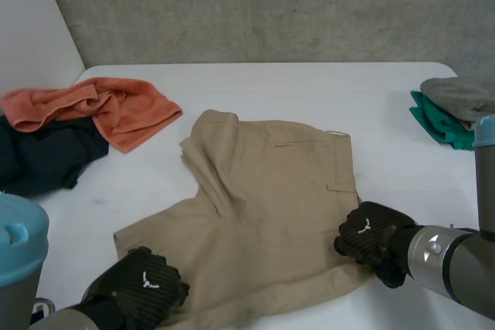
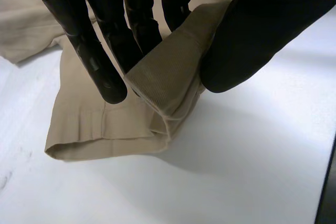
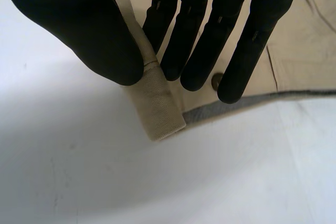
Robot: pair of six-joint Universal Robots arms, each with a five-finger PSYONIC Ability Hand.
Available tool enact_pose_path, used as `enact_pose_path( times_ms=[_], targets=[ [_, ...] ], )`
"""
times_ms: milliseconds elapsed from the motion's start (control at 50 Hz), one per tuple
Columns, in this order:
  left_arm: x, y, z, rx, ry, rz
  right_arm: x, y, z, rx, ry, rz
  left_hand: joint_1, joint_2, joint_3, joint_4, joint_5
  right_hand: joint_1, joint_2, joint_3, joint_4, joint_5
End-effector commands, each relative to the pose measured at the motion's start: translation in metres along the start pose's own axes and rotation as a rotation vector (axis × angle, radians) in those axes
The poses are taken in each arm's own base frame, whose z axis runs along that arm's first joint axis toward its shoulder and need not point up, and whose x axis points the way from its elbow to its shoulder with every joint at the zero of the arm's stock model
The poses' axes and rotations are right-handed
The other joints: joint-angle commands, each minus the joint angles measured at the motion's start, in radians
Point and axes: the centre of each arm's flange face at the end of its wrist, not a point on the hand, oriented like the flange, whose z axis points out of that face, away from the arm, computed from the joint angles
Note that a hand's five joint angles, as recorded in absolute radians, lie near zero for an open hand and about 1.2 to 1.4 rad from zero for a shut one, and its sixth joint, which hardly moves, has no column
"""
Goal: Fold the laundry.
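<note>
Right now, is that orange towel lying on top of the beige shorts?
No, the orange towel lies off to the left of the beige shorts, with a strip of bare white table between them.

Tan shorts [image 1: 271, 191] are shown on the white bench [image 1: 309, 90]; an orange towel [image 1: 124, 113] and a black garment [image 1: 46, 156] are seen.

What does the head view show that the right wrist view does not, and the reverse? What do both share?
Head view: an orange towel and a dark garment at far left, a grey cloth on a green cloth at far right, and the left hand on a near corner of the beige shorts. Right wrist view: the right hand pinching the end of the waistband between thumb and fingers, and a button at its fingertips. Both: the shorts, the right hand, the white table.
</note>
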Motion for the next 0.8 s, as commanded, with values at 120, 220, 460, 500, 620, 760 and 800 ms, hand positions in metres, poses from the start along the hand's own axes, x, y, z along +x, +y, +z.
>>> enact_pose_path(
  times_ms=[120,220,460,500,620,760,800],
  targets=[
    [-0.042,-0.021,0.044,0.090,-0.149,-0.080,-0.005,0.003,0.035,0.076,0.056,0.145,-0.840,-0.895,-0.891,-0.898,-0.864,0.345,0.229,0.210,0.199,0.213],
    [-0.067,-0.042,0.044,0.225,-0.215,-0.125,-0.006,0.005,0.038,0.088,0.077,0.142,-0.813,-0.869,-0.865,-0.871,-0.837,0.345,0.229,0.210,0.199,0.213],
    [-0.124,-0.045,0.127,0.264,-0.256,-0.207,-0.009,0.007,0.042,0.111,0.103,0.169,-0.558,-0.613,-0.609,-0.616,-0.582,0.345,0.229,0.210,0.199,0.213],
    [-0.124,-0.041,0.135,0.236,-0.238,-0.212,-0.010,0.008,0.042,0.109,0.100,0.171,-0.558,-0.613,-0.609,-0.616,-0.582,0.345,0.229,0.210,0.199,0.213],
    [-0.119,-0.030,0.166,0.208,-0.190,-0.207,-0.012,0.008,0.043,0.109,0.096,0.170,-0.546,-0.601,-0.597,-0.604,-0.570,0.345,0.229,0.210,0.199,0.213],
    [-0.120,-0.031,0.195,0.301,-0.206,-0.188,-0.016,0.008,0.043,0.114,0.090,0.166,-0.458,-0.513,-0.509,-0.516,-0.482,0.345,0.229,0.210,0.199,0.213],
    [-0.121,-0.030,0.201,0.312,-0.210,-0.183,-0.017,0.007,0.043,0.115,0.088,0.164,-0.458,-0.513,-0.509,-0.516,-0.482,0.345,0.229,0.210,0.199,0.213]
  ],
)
